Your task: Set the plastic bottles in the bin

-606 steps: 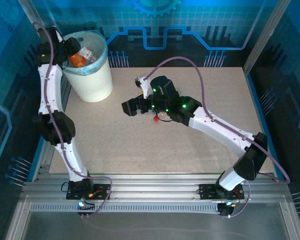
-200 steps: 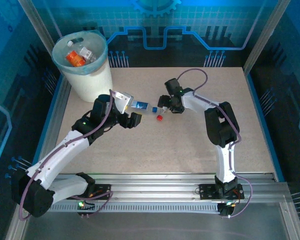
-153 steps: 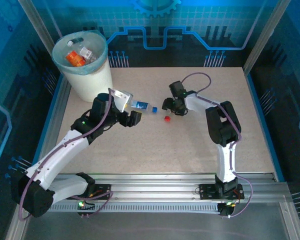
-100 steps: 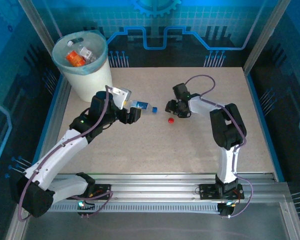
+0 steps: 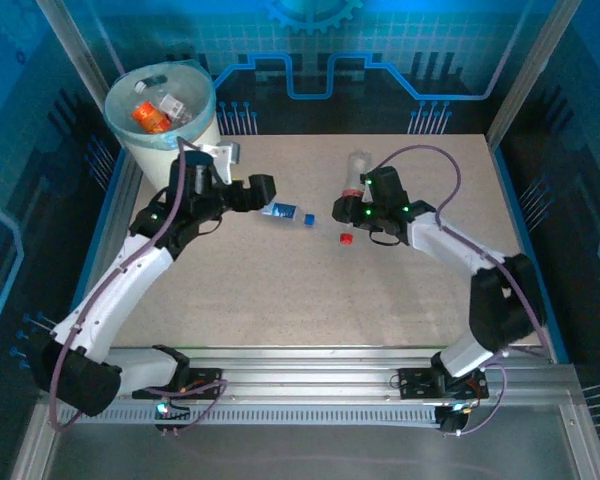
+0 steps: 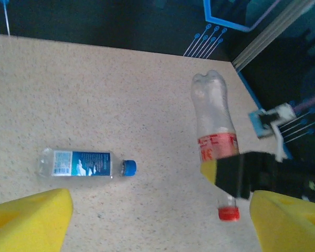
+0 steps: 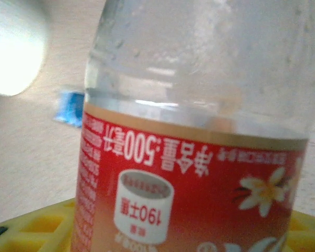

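Bin holds several bottles. Right of it, the right gripper clamps the red-label bottle cap-down, probably to carry it over. The left gripper, spread wide, hovers between the bin and the flat-lying blue-label bottle, seemingly waiting to take the red-label one.

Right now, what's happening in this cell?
The right end effector is clamped on a red-labelled bottle, held cap-down over the table. The left end effector is open, hovering by a blue-labelled bottle that lies on its side on the table. The bin at the far left corner already holds other bottles.
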